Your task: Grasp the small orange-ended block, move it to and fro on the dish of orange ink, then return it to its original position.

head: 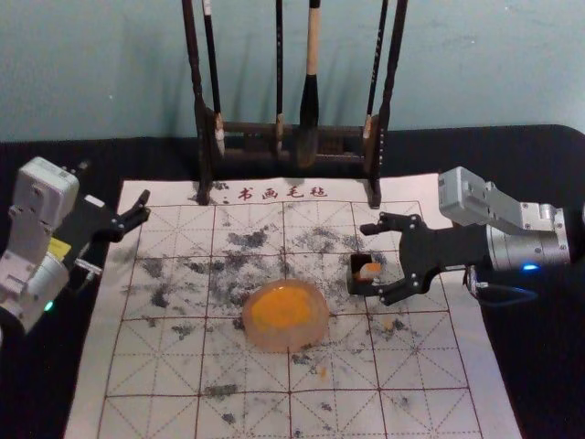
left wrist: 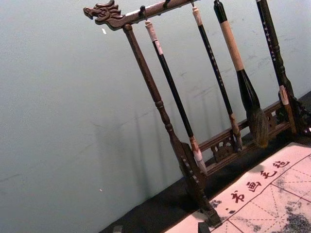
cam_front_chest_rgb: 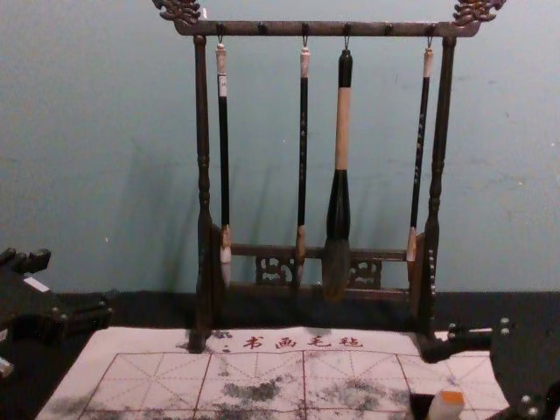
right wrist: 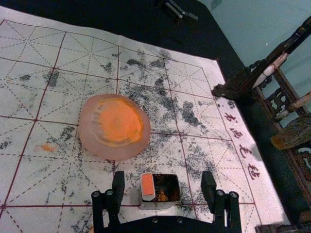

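Orange-ended, probably light and stiff, the block [right wrist: 147,185] is inviting a pinch across its sides from the right gripper [right wrist: 163,178], spread astride it.

The black desk [head: 544,375] carries a smudged, red-gridded mat [head: 151,375]. A brush rack [head: 247,130] stands at twelve o'clock, feet at the mat's edge; the dish [head: 317,329] sits mid-mat, a small box [head: 353,276] at its two o'clock.

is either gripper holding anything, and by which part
Nothing is held: the right gripper is open around the block without touching it; the left gripper is open and empty.
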Tool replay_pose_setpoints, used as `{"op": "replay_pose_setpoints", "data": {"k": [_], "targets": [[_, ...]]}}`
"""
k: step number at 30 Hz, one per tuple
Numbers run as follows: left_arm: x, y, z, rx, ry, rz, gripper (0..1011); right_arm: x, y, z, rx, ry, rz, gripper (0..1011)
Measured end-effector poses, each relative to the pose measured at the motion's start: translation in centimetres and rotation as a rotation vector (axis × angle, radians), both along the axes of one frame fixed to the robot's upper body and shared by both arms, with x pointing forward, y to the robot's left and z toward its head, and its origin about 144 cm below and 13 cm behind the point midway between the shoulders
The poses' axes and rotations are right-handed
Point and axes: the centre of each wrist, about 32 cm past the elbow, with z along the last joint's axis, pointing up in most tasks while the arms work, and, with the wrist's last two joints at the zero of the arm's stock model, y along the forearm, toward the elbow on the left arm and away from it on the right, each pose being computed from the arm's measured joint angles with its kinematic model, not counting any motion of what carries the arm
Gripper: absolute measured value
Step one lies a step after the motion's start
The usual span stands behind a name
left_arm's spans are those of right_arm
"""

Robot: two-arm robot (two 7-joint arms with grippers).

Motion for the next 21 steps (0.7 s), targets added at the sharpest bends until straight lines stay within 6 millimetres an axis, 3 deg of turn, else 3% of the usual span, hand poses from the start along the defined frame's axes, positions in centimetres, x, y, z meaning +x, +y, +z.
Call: {"op": "replay_pose_setpoints", "data": {"k": [17,21], "targets": [[0.00,0.00,0.00,0.000,0.000,0.000,1001,0.04,0.07,0.11,-0.010,-0.002,0.006,1002],[0.00,0.00,0.00,0.000,0.000,0.000,1001,0.04,0.07,0.11,-0.009,-0.002,0.006,954]]}}
